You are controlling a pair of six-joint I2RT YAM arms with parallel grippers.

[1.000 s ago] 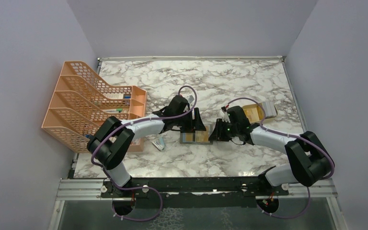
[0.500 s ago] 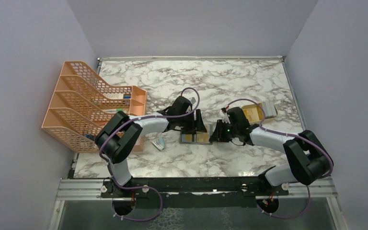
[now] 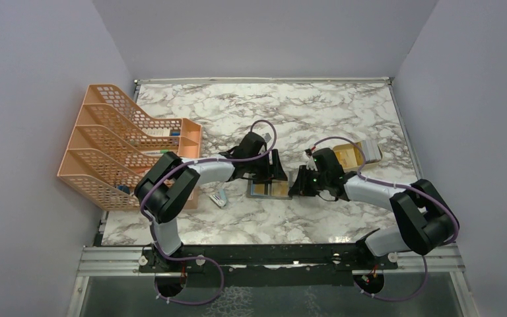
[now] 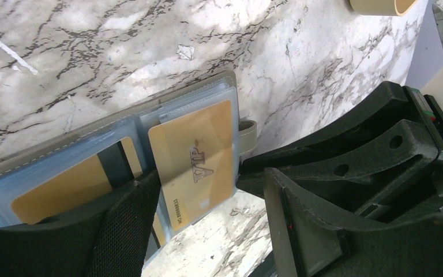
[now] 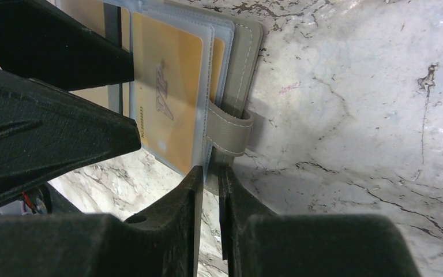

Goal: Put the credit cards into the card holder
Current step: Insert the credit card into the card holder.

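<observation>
The card holder lies open on the marble table, grey outside and light blue inside. In the left wrist view a gold VIP credit card sits in its right pocket and a second gold card in its left pocket. My left gripper hangs open over the holder's far side; its jaws straddle the VIP card's near end, and the left finger covers part of the left half. My right gripper is shut on the holder's right edge, just below the snap tab.
An orange mesh file rack stands at the left. A shallow tan tray sits at the right behind my right arm. A small light blue item lies left of the holder.
My left arm has shifted a little to the right over the holder. My right gripper has closed on the holder's edge. The holder has not moved.
</observation>
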